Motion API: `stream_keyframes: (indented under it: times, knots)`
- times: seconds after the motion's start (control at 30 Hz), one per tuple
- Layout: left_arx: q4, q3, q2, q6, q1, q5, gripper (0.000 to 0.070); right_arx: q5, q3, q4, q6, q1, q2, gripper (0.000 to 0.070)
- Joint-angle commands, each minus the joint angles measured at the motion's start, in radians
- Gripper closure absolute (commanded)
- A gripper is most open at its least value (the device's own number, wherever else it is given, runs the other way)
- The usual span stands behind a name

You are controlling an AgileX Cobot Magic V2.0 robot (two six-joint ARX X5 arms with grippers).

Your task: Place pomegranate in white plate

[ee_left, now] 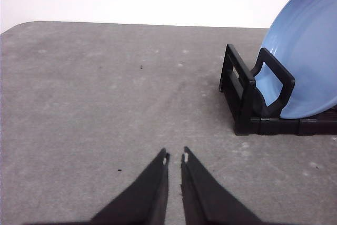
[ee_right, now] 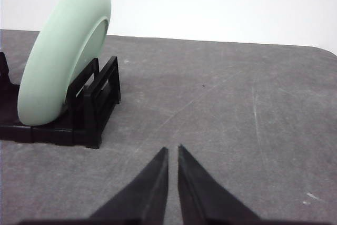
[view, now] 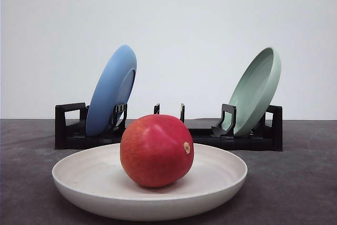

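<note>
The pomegranate (view: 156, 150) sits in the white plate (view: 84, 178), near its middle, on the grey desk (view: 305, 183). It is smooth and round, deep red with an orange blush on one flank and a small tan stem spot facing right. My left claw (ee_left: 175, 157) is clenched on nothing, over bare desk near the blue plate (ee_left: 308, 61) in the black rack (ee_left: 245, 104). My right claw (ee_right: 172, 151) is clenched too, near the green plate (ee_right: 60, 61).

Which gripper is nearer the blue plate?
Left. The left gripper has the blue plate standing in its rack close ahead; the right gripper faces the green plate instead.
</note>
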Motion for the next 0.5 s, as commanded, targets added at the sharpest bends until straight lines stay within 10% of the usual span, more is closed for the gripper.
stream_keyframes:
  times: [0.0,0.47]
  knots:
    - [0.013,-0.010,-0.001,0.001,0.001,-0.004,0.0674,0.000,-0.004,0.013,0.012,-0.001,0.000,0.0672]
    - [0.013,-0.010,-0.001,0.001,0.001,-0.004,0.0675,0.000,-0.004,0.013,0.012,-0.001,0.000,0.0672]
